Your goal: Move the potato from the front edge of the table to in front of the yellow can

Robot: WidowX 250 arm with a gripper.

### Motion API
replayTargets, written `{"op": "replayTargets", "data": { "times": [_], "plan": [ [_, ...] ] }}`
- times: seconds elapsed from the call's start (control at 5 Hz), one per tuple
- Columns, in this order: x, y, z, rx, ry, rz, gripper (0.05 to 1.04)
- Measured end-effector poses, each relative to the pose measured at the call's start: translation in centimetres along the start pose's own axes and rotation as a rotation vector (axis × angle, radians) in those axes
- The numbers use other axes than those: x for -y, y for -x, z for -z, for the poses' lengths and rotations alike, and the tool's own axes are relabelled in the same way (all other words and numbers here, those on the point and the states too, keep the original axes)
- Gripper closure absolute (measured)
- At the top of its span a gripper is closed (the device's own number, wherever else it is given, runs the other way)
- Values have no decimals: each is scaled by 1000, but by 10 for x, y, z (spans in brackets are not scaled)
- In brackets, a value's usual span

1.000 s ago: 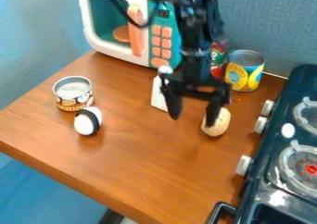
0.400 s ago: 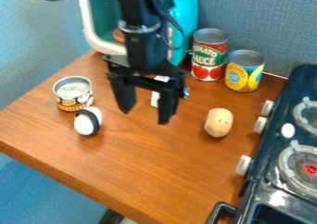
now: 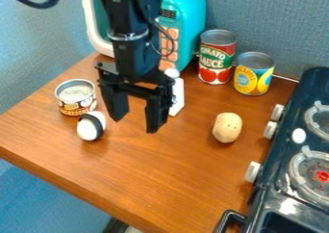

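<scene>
A black two-finger gripper (image 3: 135, 125) is contrasting with a brown wood-grained tabletop (image 3: 173, 169). A white rounded object (image 3: 86, 129) is wearing a black band, a beige potato-shaped toy (image 3: 227, 127) is showing dark specks, and a boxy teal toy microwave (image 3: 187, 10) is displaying orange buttons and a white door frame.

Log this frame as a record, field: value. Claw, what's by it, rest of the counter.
claw: black two-finger claw, open, holding nothing, over brown wooden counter
beside claw: white egg-shaped object with black band; slim white bottle-like object
by banded object: short metal can with brown-orange label
back: teal-and-white toy microwave; tall red-and-green labelled can; yellow-and-blue labelled can
image right: tan potato-shaped object; dark toy stove
</scene>
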State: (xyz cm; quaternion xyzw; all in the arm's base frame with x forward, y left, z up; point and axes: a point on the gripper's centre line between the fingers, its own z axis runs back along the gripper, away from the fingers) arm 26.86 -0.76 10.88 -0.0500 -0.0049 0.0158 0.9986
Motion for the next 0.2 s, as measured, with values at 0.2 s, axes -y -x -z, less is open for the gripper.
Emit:
{"op": "replayTargets", "data": {
  "times": [0.2],
  "plan": [
    [-15,-9,-1,41,10,-59,83]
  ]
}}
